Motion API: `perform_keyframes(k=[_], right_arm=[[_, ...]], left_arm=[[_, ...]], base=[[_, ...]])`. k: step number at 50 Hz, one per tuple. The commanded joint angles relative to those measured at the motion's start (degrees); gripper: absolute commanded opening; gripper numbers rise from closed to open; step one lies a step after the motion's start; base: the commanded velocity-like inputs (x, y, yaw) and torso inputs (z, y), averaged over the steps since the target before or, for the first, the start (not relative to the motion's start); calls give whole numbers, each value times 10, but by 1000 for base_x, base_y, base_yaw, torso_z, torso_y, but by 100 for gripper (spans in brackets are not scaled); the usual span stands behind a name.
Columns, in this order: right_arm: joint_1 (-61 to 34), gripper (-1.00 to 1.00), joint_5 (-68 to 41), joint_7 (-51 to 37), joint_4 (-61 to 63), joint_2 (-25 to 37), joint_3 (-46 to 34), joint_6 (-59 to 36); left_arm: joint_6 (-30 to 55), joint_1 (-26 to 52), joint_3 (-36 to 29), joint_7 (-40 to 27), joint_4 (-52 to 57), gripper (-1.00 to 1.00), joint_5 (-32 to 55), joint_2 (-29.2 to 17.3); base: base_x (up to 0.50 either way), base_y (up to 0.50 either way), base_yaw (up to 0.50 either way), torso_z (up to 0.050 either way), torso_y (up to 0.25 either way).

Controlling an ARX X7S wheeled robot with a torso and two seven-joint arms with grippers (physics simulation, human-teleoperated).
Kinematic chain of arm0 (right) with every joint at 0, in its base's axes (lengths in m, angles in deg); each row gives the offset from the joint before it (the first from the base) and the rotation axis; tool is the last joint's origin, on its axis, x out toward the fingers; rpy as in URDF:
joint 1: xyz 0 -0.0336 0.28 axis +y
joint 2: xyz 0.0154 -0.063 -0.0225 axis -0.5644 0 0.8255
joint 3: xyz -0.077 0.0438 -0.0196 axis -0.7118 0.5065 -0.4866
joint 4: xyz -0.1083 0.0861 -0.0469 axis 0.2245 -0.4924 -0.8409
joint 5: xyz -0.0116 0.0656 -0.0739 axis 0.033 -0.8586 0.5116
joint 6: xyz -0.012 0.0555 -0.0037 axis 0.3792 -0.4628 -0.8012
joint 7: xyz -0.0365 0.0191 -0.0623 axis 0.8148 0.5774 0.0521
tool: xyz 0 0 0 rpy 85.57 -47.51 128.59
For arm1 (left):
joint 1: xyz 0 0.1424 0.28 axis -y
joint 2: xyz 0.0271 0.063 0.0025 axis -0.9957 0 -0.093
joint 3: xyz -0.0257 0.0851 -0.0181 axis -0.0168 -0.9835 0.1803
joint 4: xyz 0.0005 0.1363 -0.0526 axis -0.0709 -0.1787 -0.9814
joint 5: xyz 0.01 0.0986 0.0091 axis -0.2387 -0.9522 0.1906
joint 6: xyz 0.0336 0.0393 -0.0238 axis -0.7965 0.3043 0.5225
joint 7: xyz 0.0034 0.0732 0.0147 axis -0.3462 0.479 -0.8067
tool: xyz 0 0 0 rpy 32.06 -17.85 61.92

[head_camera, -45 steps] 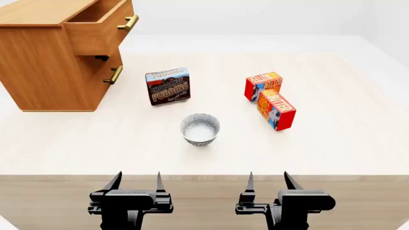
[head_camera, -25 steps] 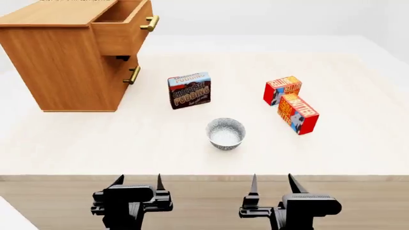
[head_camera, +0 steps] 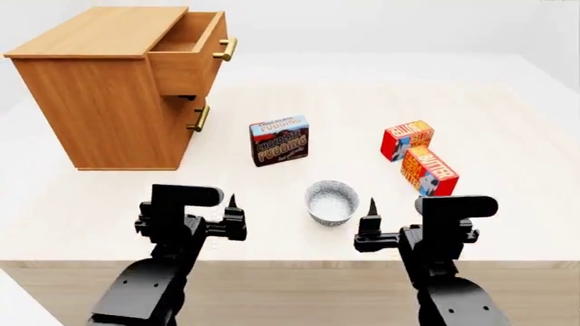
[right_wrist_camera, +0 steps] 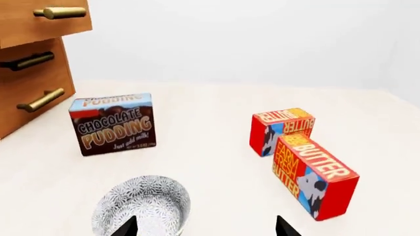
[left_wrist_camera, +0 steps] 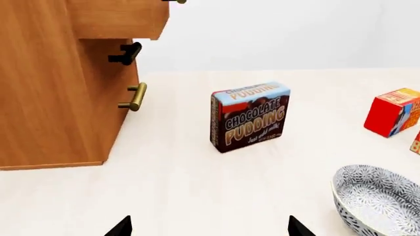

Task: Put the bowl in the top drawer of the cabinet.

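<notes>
Small round speckled grey-white bowl [head_camera: 332, 202] sits upright nr front edge of pale wooden table [head_camera: 507, 136], betw left gripper [head_camera: 200, 207] & right gripper [head_camera: 399, 207], both w/ fingers apart & empty; light-brown wooden cabinet [head_camera: 91, 95] at back-left corner, top drawer [head_camera: 195, 54] pulled open.

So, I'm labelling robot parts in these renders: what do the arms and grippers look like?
Both arms are matte black, with no markings or cables visible. The left gripper and right gripper each have a blocky black body and thin, pointed black fingers.
</notes>
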Motion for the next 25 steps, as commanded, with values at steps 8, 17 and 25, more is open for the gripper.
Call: perform_keyframes(k=[8,17,25], right_arm=[[-342,100,-74,-10,90,54,41,-419],[-465,100,-59,-31,48,59,-4,-446],[-514,100,-48,-40,29,66,-19,-435]], left_arm=[[289,354,48,-39,-66,100,44,10],[305,553,65,-71,-231,100,28,16],[270,640,12,-61,-334,100,1,7]], base=[[0,0,0,50,0],[92,0,0,49,0],[500,0,0,0,0]])
